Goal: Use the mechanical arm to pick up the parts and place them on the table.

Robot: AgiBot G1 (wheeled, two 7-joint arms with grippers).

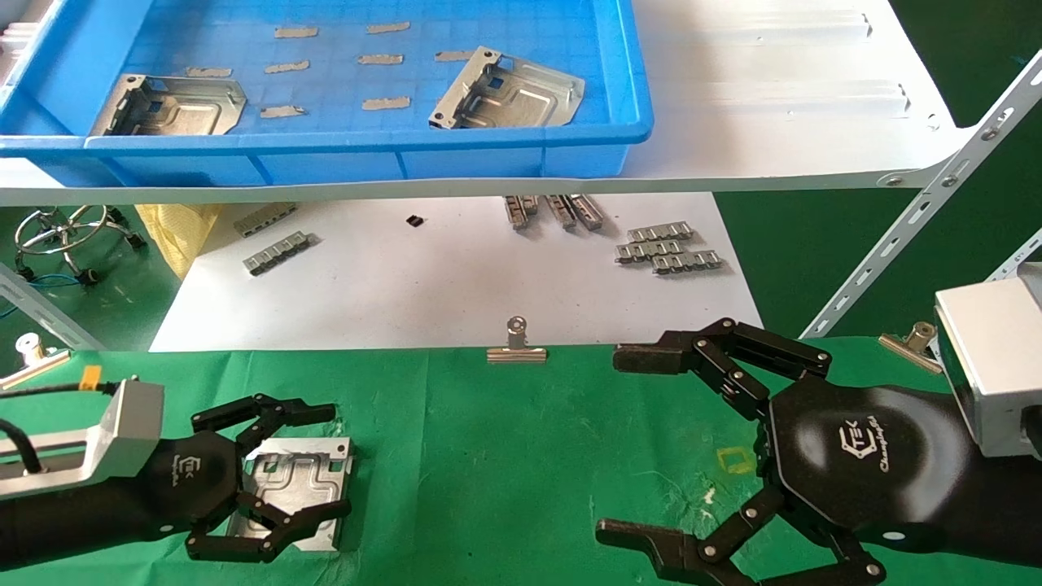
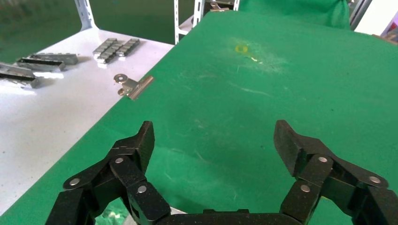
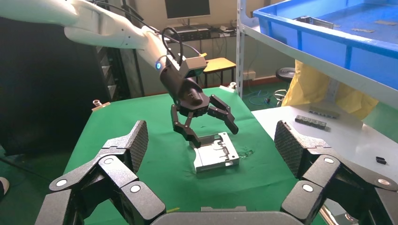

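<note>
One silver part lies flat on the green table. My left gripper hovers just over it, open, with one finger over the plate and the other beyond its far edge. In the right wrist view the left gripper stands above that part, one fingertip close to its edge. In its own wrist view the left gripper has only green cloth between its fingers. Two more parts lie in the blue tray. My right gripper is open and empty over the table's right side.
The blue tray sits on a white shelf board above a white sheet with small grey strips. Silver binder clips hold the cloth's far edge. A slanted shelf strut crosses at right.
</note>
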